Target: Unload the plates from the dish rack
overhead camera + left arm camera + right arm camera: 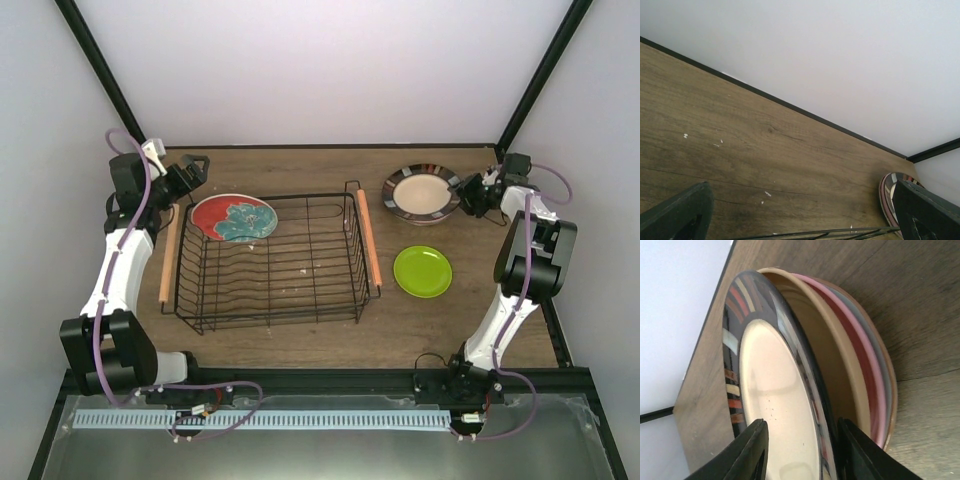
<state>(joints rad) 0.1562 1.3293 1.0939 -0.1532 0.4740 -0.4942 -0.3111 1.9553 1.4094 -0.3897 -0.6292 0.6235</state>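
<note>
Gripping state, left gripper: you see its two dark fingers set wide apart at the lower corners of the left wrist view. Only bare table and a strip of black wire lie between them, and it holds nothing.
Left gripper place: in the top view it sits at the upper left of the frame, just beyond the rack's upper-left corner. It is near the red plate but apart from it.
Red plate: red with teal flowers, it lies at the upper-left corner of the dish rack and overlaps the wire rim. You cannot tell whether it rests on the rim or lower inside.
Dish rack: black wire, centre-left on the table, with wooden handles along its left and right sides.
Right gripper: its fingers stand apart, astride the rim of the stack's top plate. Cream surface shows between one finger and the rim, so you see no clamp.
Stack of plates: on the table at the upper right of the top view, right of the rack.
Striped-rim plate: top of the stack, with a cream centre and a dark rim with coloured bars. Beige, pink, greyish and orange-brown rims show beneath it.
Lime green plate: flat and alone on the table, below the stack in the frame and right of the rack, touching neither.
</note>
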